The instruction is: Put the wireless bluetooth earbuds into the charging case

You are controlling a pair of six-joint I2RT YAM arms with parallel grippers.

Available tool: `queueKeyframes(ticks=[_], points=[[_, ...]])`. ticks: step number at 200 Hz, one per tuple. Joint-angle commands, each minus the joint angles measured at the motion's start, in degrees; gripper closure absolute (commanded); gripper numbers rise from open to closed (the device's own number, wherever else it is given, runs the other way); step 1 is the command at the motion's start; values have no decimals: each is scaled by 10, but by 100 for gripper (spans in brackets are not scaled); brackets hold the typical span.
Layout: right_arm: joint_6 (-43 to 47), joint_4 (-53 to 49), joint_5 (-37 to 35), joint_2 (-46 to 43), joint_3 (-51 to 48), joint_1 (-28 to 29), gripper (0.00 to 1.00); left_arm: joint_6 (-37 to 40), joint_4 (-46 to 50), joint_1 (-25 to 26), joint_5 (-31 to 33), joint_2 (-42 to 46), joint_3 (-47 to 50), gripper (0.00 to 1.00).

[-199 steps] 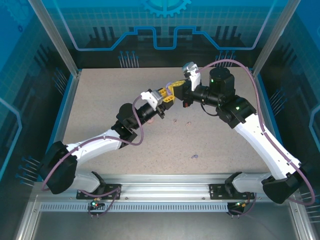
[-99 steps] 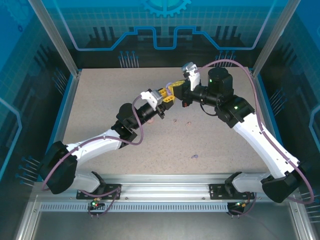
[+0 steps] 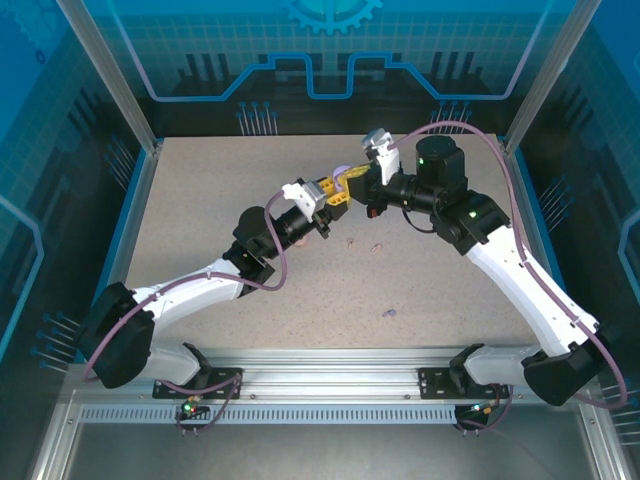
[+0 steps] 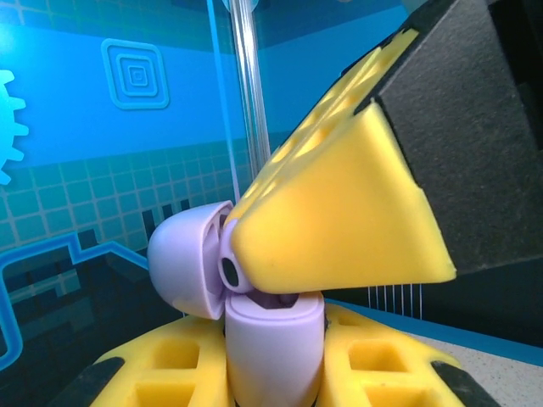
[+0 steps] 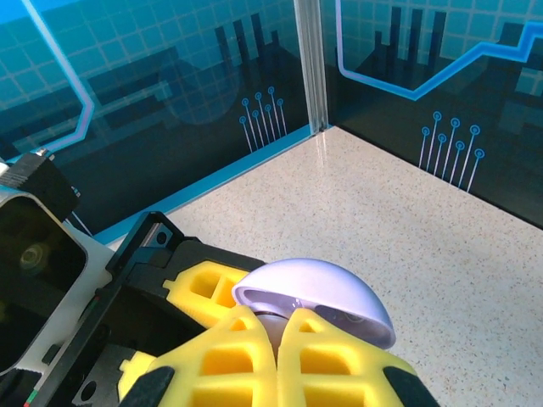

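Holding item 1, lilac charging case, upright by its base between the yellow fingers of the left gripper, jaws closed on it; raised above the speckled table near its middle, as seen from the top external view. Hinged lid swung open, tilted back to one side; from the right wrist, seen as a lilac dome just beyond the fingertips. Item 2, right gripper: yellow fingers pressed together with no gap, tip lowered onto the open mouth of the case, touching it; whether anything is pinched between them cannot be told. Small lilac part with a dark round hole at that tip, too hidden to name. Item 3, lilac earbud: tiny, lying loose on the table nearer the arm bases, well apart from both grippers. Item 4, two pale specks on the table beneath the meeting grippers, too small to identify.
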State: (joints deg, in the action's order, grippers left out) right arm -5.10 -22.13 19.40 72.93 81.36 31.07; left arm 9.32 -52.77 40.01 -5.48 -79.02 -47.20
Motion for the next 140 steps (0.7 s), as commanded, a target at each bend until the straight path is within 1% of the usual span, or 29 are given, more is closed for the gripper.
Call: queueKeyframes(ticks=[1,12,28,32,44,56,66,76,82,116,130,140], points=[[23,-44,31,13,18,-6,96,0,-26,2,-4,12,-24,100],[22,-44,26,13,19,-5,94,-1,-25,2,-4,12,-24,100],[14,-41,16,13,21,-5,85,-2,-23,3,-4,12,-25,100],[10,-39,14,12,21,-5,82,-2,-22,2,-2,12,-25,100],[-1,-32,7,9,24,-6,68,-2,-20,2,-2,11,-25,100],[-11,-28,5,5,28,-6,65,-1,-17,2,1,11,-24,100],[-19,-27,4,2,35,-6,59,-2,-15,2,2,10,-24,100],[-27,-26,7,0,42,-6,58,-3,-13,3,4,9,-24,100],[-31,-27,9,0,47,-6,55,-3,-12,2,5,8,-24,100],[-74,-18,17,-13,64,-7,35,-4,-10,2,13,4,-21,100],[-102,-13,15,-27,65,-7,31,-3,-10,2,20,4,-17,100],[-123,-20,-2,-40,68,-7,29,-1,-11,2,24,4,-13,100]])
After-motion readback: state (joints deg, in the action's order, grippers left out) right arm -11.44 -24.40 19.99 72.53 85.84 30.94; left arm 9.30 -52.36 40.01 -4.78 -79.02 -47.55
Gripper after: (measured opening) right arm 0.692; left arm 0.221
